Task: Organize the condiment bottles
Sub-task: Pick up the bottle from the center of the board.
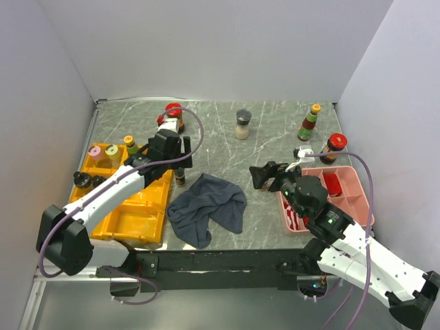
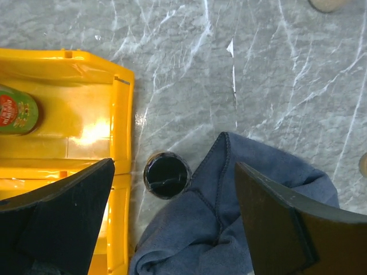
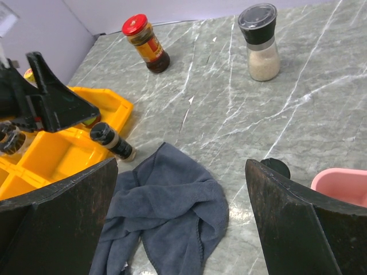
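Left tool (image 2: 172, 223): open, gripping nothing; its fingers (image 2: 63, 223) hang on either side of and above a black-capped bottle (image 2: 166, 175), not touching it.
Black-capped bottle: stands on the bench (image 2: 258, 69), just beside the yellow tray's outer wall, with the cloth's edge against its other side.
Right tool (image 3: 183, 229): open wide and empty, above the bench between the cloth and the pink tray.
Cloth (image 1: 206, 206): dark grey, crumpled, near the front middle of the bench.
Yellow tray (image 1: 137, 213): at the left; its far compartments hold a pink-capped jar (image 1: 95, 155), a pale-green-capped jar (image 1: 112, 152) and a green-labelled bottle (image 2: 17, 109); two black caps (image 1: 82, 180) show at its left edge.
Far side of the bench: red-capped jar (image 3: 146, 43), grey-capped grinder (image 3: 261, 43), orange-capped sauce bottle (image 1: 311, 122), well apart from each other.
Pink tray (image 1: 347, 196): at the right; a second red-capped jar (image 1: 335, 146) stands just behind it.
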Controlling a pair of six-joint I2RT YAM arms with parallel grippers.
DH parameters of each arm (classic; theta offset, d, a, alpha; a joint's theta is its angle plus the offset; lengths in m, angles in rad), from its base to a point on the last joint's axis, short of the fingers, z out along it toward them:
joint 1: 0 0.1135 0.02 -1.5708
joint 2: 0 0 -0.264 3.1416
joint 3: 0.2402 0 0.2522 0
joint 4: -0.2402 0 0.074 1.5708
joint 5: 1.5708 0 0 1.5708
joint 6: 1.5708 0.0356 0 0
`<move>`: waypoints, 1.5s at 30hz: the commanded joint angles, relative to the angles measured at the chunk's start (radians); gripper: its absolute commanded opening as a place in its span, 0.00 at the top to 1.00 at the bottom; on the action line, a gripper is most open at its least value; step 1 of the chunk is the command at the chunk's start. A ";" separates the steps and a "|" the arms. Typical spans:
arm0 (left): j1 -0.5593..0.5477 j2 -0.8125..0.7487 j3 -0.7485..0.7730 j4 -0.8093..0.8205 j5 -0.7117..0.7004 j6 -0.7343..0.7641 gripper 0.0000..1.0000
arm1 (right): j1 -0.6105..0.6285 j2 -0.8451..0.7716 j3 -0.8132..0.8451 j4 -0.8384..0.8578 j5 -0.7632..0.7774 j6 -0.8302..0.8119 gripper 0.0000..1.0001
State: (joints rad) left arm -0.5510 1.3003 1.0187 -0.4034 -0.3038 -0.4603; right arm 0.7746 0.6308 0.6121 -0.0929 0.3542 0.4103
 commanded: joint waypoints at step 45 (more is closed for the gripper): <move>-0.021 0.145 0.227 -0.393 -0.533 -0.494 0.99 | -0.003 0.007 -0.031 0.064 0.014 -0.002 0.00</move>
State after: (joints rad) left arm -0.5747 1.4807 1.1786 -0.6559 -0.6552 -0.8207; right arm 0.7746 0.6518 0.5827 -0.0639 0.3546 0.4107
